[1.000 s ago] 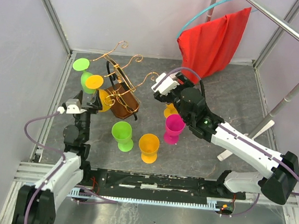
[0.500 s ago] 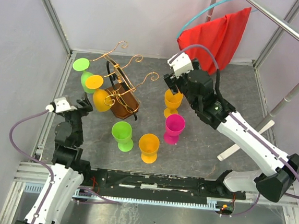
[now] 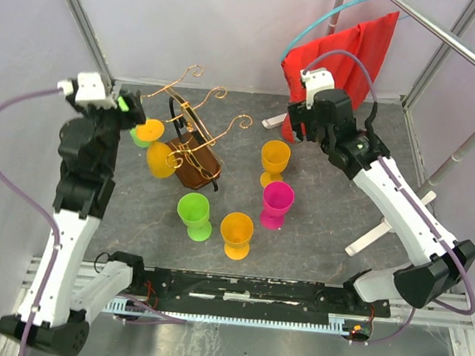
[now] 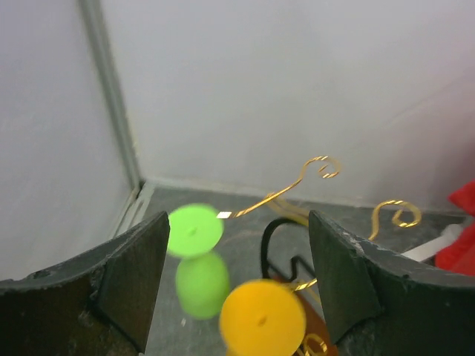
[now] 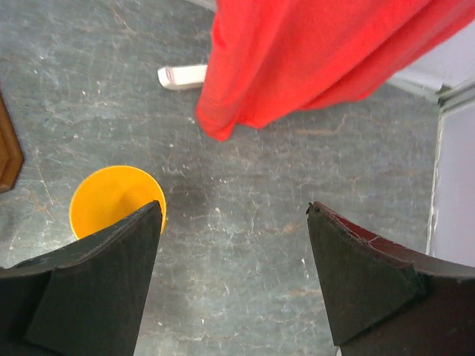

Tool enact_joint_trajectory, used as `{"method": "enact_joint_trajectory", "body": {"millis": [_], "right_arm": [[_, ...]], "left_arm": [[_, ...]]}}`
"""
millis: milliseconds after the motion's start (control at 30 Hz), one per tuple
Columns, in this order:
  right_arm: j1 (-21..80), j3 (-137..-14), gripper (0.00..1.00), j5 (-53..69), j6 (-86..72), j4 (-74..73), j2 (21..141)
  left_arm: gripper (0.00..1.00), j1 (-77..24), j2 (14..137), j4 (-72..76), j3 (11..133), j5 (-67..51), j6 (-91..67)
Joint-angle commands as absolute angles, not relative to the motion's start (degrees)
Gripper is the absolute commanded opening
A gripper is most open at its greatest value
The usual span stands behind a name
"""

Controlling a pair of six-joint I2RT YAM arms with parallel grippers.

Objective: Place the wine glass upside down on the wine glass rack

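Observation:
The wine glass rack (image 3: 197, 164) has a brown wooden base and gold wire arms (image 3: 183, 82). A green wine glass (image 4: 194, 230) and an orange wine glass (image 3: 152, 130) hang upside down on its left arms. Four more glasses stand upright on the floor: orange (image 3: 274, 158), pink (image 3: 277, 200), green (image 3: 193, 212) and orange (image 3: 236, 229). My left gripper (image 3: 129, 109) is open and empty, raised left of the rack, with both hung glasses seen between its fingers (image 4: 126, 274). My right gripper (image 3: 302, 125) is open and empty above the floor behind the upright orange glass (image 5: 111, 199).
A red cloth (image 3: 343, 62) hangs at the back right from a slanted metal bar (image 3: 449, 38). A white leg end (image 5: 182, 74) lies on the floor under it. Grey walls and frame posts (image 3: 84, 23) close in the cell.
My left arm has risen and swung up to the left of the rack. My right arm has pulled back from the upright glasses toward the red cloth. Both grippers stay empty.

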State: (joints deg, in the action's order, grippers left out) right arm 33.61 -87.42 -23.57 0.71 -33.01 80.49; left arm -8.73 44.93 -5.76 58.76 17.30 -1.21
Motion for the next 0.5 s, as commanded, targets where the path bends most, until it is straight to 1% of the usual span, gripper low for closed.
{"method": "enact_joint_trajectory", "body": {"millis": [0, 133, 200, 467], "right_arm": [[30.4, -88.1, 0.88, -20.2, -4.6, -36.9, 80.5], [28.3, -86.6, 0.88, -18.3, -6.1, -37.8, 80.1], [27.6, -86.2, 0.88, -17.2, -6.5, -38.1, 79.9], [27.1, -87.9, 0.87, -11.9, -7.7, -38.8, 81.3]], "left_arm": [[0.81, -8.6, 52.6, -8.8, 72.0, -0.2, 3.3], [0.79, -9.2, 57.8, -8.1, 78.5, -11.5, 0.4], [0.78, -10.5, 59.8, -8.0, 80.0, -14.4, 0.1], [0.8, -20.9, 66.4, -7.5, 84.0, -13.7, 3.4]]}}
